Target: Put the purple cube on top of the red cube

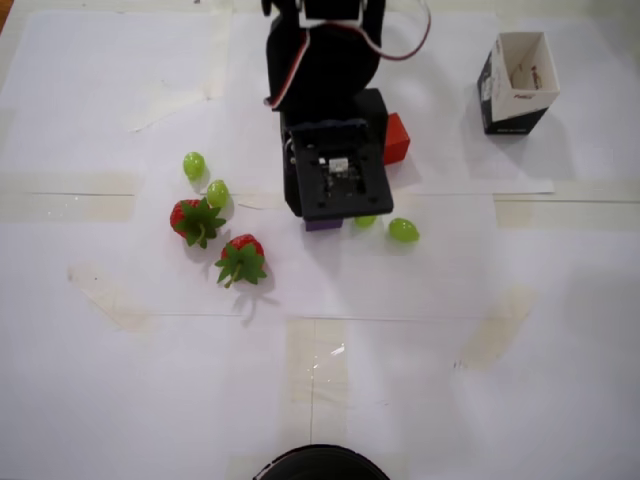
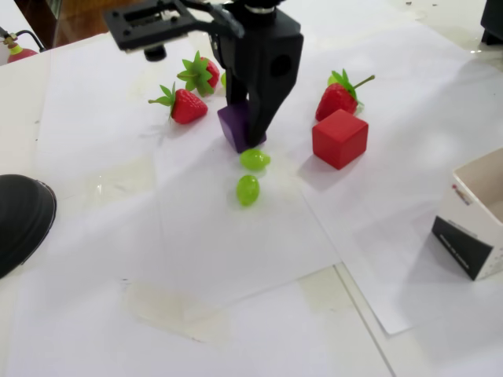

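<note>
Green grapes point(image 2: 254, 159) lie beside the purple cube point(image 2: 233, 126), clamped in the claw point(image 2: 245, 133).

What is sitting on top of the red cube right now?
Nothing: in the fixed view the red cube's top face is bare. The purple cube is apart from it, between the hand's fingers. Overhead, the arm covers most of the red cube.

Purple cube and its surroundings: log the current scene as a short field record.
purple cube: on the white paper, between the claw's fingers
claw: closed on the purple cube
red cube: apart, to the right in the fixed view, nothing on it
strawberries: three in the fixed view, one right behind the red cube
green grapes: two just in front of the purple cube
stacking: not yet done
</note>
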Controlling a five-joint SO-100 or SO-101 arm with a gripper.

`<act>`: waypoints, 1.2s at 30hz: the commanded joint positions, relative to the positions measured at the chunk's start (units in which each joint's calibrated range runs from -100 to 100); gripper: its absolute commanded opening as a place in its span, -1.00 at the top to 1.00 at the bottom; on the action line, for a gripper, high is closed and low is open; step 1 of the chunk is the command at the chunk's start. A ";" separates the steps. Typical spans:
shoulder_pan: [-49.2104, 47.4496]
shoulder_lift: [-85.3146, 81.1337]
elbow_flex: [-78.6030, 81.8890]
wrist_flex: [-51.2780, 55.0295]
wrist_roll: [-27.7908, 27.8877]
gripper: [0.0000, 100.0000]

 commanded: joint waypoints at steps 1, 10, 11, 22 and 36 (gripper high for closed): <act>0.58 -13.74 -1.16 2.98 0.29 0.79; -2.95 -26.47 1.02 13.44 0.05 0.79; -3.54 -28.10 2.38 13.93 0.15 0.79; -9.72 -37.73 18.29 16.87 -0.24 0.78; -11.34 -36.27 29.57 6.17 -1.71 0.77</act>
